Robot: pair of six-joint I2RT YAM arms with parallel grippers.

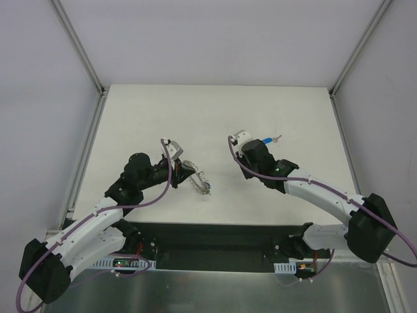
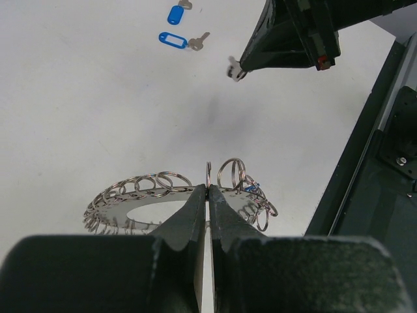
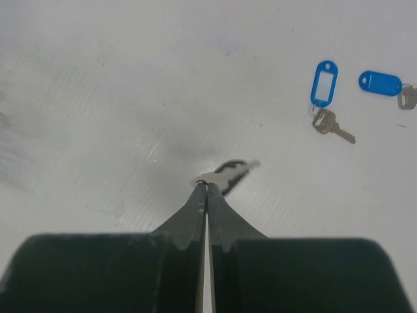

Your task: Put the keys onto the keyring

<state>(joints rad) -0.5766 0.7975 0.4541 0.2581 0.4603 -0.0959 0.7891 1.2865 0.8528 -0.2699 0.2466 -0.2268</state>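
Keyring (image 2: pixel 114 210) in left claw (image 2: pixel 208 188), key (image 3: pixel 225 173) in right claw (image 3: pixel 206 185), blue-tagged keys (image 3: pixel 324 85) loose

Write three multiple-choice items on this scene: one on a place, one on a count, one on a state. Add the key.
1. The blue tags lie:
A) on the table, apart from both arms
B) in a basket
C) on a shelf

2. Blue tags in the right wrist view:
A) one
B) two
C) four

3. The end effectors are:
A) both open
B) both shut, the left end effector on the keyring, the right end effector on a key
C) left open, right shut

Answers:
1 A, they rest on the bare white surface.
2 B, two tags show at the upper right.
3 B, each pair of jaws meets on its metal piece.
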